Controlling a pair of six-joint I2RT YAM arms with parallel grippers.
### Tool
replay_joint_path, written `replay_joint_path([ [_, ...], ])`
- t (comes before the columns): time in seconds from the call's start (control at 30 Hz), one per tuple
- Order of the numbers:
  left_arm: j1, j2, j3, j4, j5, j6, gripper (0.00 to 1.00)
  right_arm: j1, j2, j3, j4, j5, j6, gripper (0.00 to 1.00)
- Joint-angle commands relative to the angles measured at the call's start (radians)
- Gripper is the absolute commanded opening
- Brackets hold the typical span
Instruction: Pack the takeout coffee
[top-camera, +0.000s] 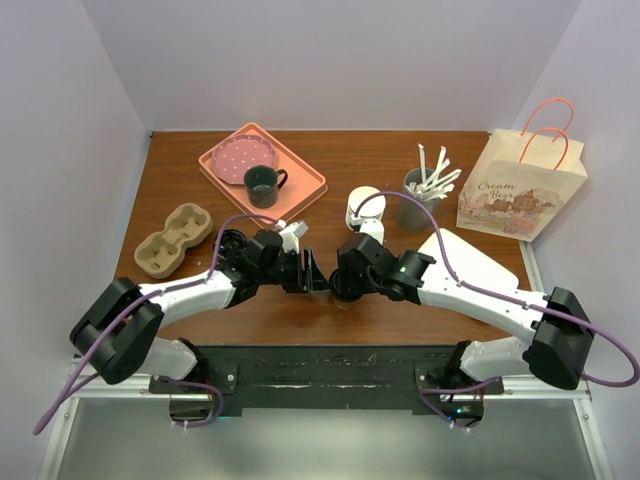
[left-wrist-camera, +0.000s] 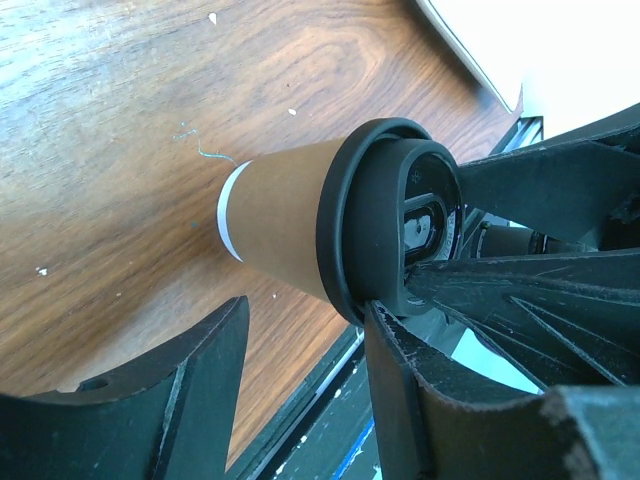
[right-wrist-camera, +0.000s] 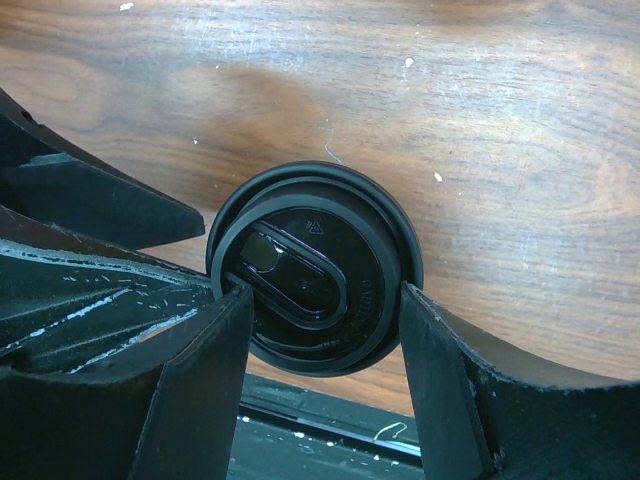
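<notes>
The takeout coffee (left-wrist-camera: 280, 235) is a kraft-brown cup with a black sip lid (right-wrist-camera: 315, 270). It stands on the wooden table (top-camera: 360, 160) close to the front edge. In the top view the right gripper partly hides it. My right gripper (right-wrist-camera: 320, 320) is above it, with its fingers (right-wrist-camera: 225, 330) pressed on both sides of the lid rim. My left gripper (left-wrist-camera: 305, 340) is open beside the cup, and one of its fingers (left-wrist-camera: 400, 370) touches the lid's edge. In the top view the left gripper (top-camera: 305, 272) and the right gripper (top-camera: 340, 280) meet tip to tip.
A cardboard cup carrier (top-camera: 175, 240) lies at the left. A pink tray (top-camera: 305, 190) holds a pink plate (top-camera: 240, 158) and a dark green mug (top-camera: 262, 185). White paper cups (top-camera: 362, 208), a grey holder of stirrers (top-camera: 418, 200), a paper bag (top-camera: 520, 185) and a white sheet (top-camera: 470, 260) are at the right.
</notes>
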Motion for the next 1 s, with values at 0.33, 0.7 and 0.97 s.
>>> replay_joint_path([
  [0.33, -0.043, 0.083, 0.068, -0.171, -0.214, 0.067, 0.5, -0.013, 0.024, -0.11, -0.056, -0.047, 0.03, 0.6],
  [0.7, -0.04, -0.101, 0.379, -0.487, -0.298, 0.157, 0.67, -0.013, 0.032, 0.152, -0.176, 0.019, -0.016, 0.67],
  [0.97, -0.021, -0.234, 0.334, -0.556, -0.364, 0.142, 0.73, -0.015, 0.042, 0.2, -0.194, 0.033, -0.023, 0.8],
])
